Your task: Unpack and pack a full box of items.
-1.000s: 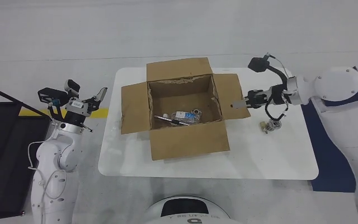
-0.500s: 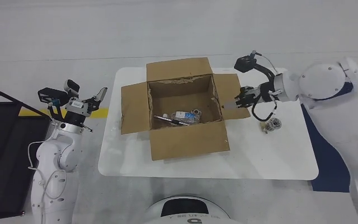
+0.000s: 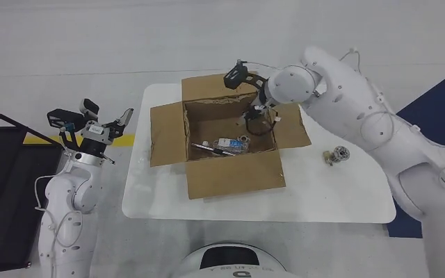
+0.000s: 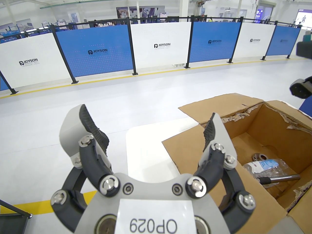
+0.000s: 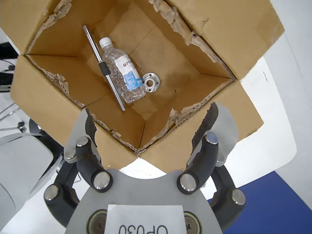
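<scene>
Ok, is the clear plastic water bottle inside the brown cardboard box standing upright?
No, the clear plastic bottle lies on its side on the floor of the brown cardboard box, between a long metal rod and a round metal flange.

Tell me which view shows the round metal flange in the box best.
Right wrist view: the round silver metal flange lies unobstructed on the brown cardboard box floor, holes visible. Left wrist view catches it partly behind the clear plastic bottle; top view shows a tiny speck.

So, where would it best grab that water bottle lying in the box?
Probably from straight above, right end effector closing across the bottle near its cap: it lies flat on the box floor, the flange crowds its base, the rod hugs one side.
</scene>
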Tool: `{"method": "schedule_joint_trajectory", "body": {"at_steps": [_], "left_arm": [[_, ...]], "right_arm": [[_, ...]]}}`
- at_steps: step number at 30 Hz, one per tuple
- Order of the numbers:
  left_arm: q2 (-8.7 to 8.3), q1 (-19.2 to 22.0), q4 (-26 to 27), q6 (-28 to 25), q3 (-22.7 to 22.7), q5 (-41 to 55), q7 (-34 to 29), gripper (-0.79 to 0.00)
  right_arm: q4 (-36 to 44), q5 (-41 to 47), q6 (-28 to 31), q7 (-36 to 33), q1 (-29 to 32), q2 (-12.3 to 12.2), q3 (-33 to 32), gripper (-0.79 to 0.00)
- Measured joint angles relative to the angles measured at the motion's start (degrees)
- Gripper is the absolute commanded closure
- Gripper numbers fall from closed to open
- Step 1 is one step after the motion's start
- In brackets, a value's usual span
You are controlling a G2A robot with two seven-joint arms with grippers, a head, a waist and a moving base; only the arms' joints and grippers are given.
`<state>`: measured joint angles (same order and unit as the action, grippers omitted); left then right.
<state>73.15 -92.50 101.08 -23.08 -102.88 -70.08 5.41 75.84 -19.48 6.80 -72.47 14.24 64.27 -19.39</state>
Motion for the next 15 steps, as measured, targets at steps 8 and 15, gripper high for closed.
{"method": "schedule_joint_trajectory", "body": {"at_steps": [8,15], "left_arm": [[0.00,0.00,0.00,0.00,0.00,0.00,0.00,-0.785],[0.00,0.00,0.00,0.00,0.00,0.00,0.00,-0.785]], "right_arm": [[-13.54,-0.06,3.81,-0.41,-0.32,10.12,8.13,-0.496],[-23.63,-3.15,7.85,-4.18,0.88,18.37,9.66,-0.711]]}}
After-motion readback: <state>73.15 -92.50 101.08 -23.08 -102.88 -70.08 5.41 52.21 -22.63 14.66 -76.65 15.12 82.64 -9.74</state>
